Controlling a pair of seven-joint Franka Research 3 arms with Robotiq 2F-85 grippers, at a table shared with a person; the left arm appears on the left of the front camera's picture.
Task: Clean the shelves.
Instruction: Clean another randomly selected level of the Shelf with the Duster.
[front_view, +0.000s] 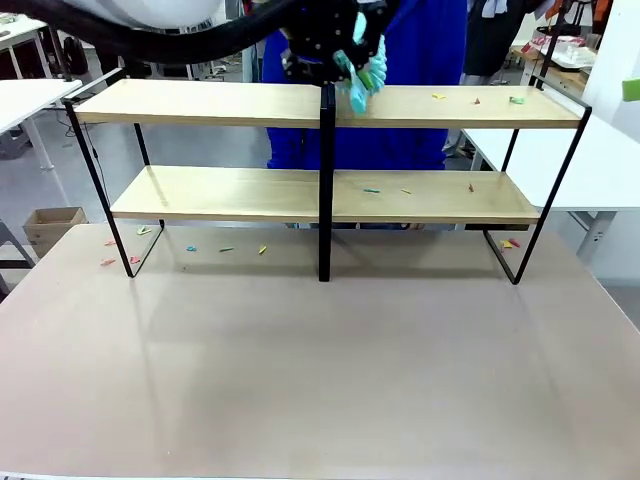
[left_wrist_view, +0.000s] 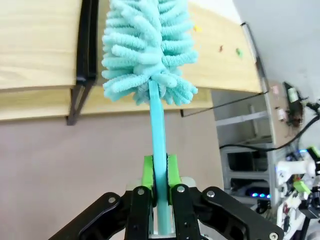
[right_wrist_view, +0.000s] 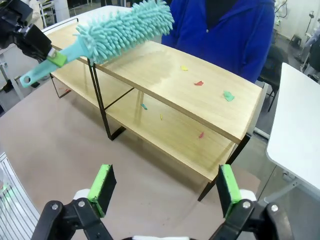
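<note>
We find the left pincer (left_wrist_view: 160, 172) clamped tight on the duster (left_wrist_view: 147, 45) handle. The head sits over the upper tier of the shelves (left_wrist_view: 40, 45), beside the centre post (left_wrist_view: 87, 45). The right pincer (right_wrist_view: 165, 190) stands wide open and empty, well apart. In the front view, coloured scraps (front_view: 440, 97) lie at three o'clock of the head. We judge a low, flat sweep that way best, with the fibres touching the wood and carrying the scraps off the end, not down a tier.

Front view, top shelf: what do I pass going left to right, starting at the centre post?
Centre post → duster → yellow scrap → red scrap → green scrap.
</note>
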